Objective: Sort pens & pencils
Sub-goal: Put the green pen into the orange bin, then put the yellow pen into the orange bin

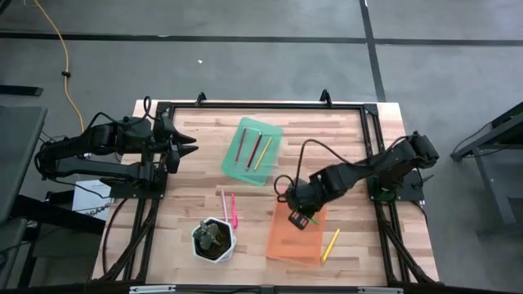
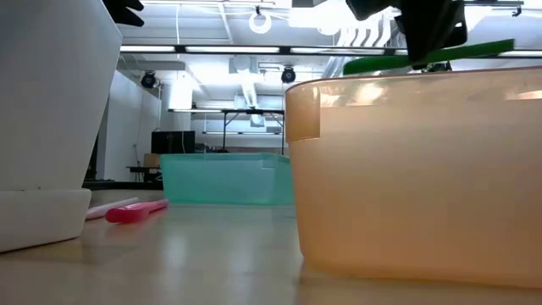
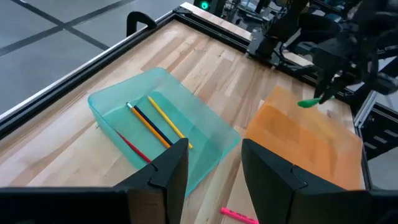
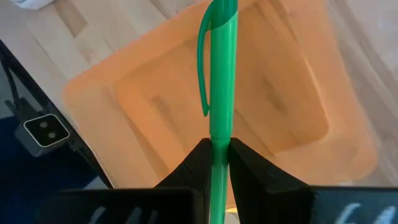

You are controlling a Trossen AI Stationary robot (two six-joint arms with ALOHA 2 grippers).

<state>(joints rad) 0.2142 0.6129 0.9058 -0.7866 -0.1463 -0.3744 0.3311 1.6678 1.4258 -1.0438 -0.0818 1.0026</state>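
My right gripper [image 1: 301,216] hangs over the orange tray [image 1: 296,238], shut on a bright green pen [image 4: 221,74]. In the low view the pen [image 2: 381,62] shows just above the tray's rim [image 2: 406,85]. The green tray [image 1: 252,151] holds four pencils [image 3: 152,124]: red, orange, black and yellow. Two pink pens [image 1: 230,209] lie flat on the table near the white pot [image 1: 214,239]. A yellow pen [image 1: 330,245] lies on the table right of the orange tray. My left gripper [image 3: 214,168] waits open, raised over the table's left side. My right gripper pinches the green pen's barrel [image 4: 219,149] between its two fingers, below the clip. The fingers point down from above and lie across the pen. The pen is lifted clear and lies nearly level over the orange tray, its clip end sticking out past the fingers.
A black frame [image 1: 261,106] borders the wooden table. The white pot stands near the front edge, left of the orange tray. Bare wood lies between the two trays and at the table's far right.
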